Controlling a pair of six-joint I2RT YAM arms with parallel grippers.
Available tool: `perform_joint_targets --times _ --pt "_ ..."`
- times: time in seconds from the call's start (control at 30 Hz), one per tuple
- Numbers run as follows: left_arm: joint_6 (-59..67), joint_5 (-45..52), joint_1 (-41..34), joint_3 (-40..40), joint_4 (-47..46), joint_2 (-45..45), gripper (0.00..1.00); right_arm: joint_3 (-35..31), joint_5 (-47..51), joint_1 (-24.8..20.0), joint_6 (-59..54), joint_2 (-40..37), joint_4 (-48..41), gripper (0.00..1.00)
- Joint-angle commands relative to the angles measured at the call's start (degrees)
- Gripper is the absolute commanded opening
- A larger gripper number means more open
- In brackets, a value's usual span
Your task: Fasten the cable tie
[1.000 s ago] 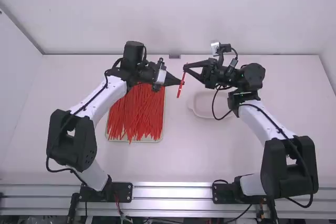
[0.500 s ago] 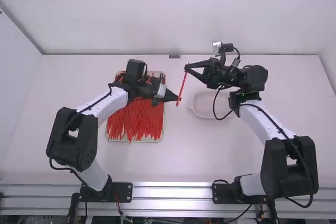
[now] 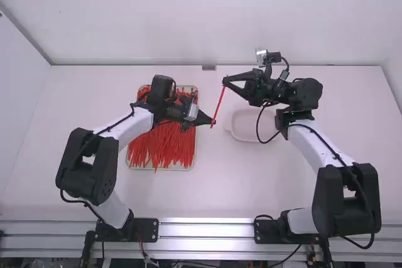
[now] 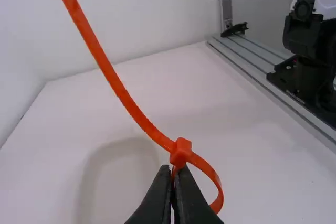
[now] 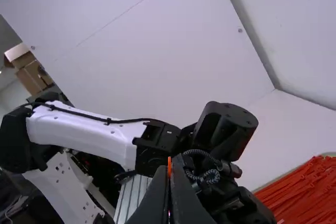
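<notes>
- Bright, even light is falling from above onto the table (image 3: 251,167).
- Soft, faint shadows are lying under both arms, behind the left gripper (image 3: 209,120).
- Beyond the right gripper (image 5: 169,184), the room's far side is looking dimmer.

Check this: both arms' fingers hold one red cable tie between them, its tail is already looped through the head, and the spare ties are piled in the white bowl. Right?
Not quite. The spare ties lie on the flat tray beside the white bowl, not in it, as the high view shows. The rest holds.
</notes>
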Motion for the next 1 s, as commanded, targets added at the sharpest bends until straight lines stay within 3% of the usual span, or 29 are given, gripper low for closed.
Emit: perform_joint_targets --times 0.0,0.1,0.13,0.3,0.47,0.6,0.77,0.97 --pt "-7.0 1.4 1.1 -1.3 2.8 0.3 0.02 1.2 -1.9 -1.9 -1.3 -0.9 0.7 0.26" --pt "-15.2 2.9 2.2 -1.3 10.0 0.3 0.02 1.2 -5.5 -3.6 -1.6 -0.7 -0.7 0.47" --pt "-16.0 3.2 2.3 -1.3 11.0 0.3 0.02 1.2 -6.0 -3.9 -2.1 -0.7 -1.4 0.48" --pt "-22.8 5.7 3.2 -1.3 20.7 0.3 0.02 1.2 -9.2 -6.4 -10.0 -0.7 -11.9 0.72" --pt "-35.8 6.8 3.2 -1.3 36.5 0.3 0.02 1.2 -8.8 -9.5 -21.9 -0.7 -29.1 0.99" --pt "-45.0 6.5 2.5 -1.3 47.7 0.3 0.02 1.2 -7.5 -9.7 -26.8 -0.7 -36.2 0.99" --pt "-53.4 6.1 1.2 -1.3 58.8 0.3 0.02 1.2 -4.8 -6.4 -26.8 -0.7 -36.6 0.99" --pt "-58.3 3.0 -0.3 -1.3 62.1 0.3 0.02 1.2 -1.9 -1.4 -26.2 -0.7 -34.4 0.99"
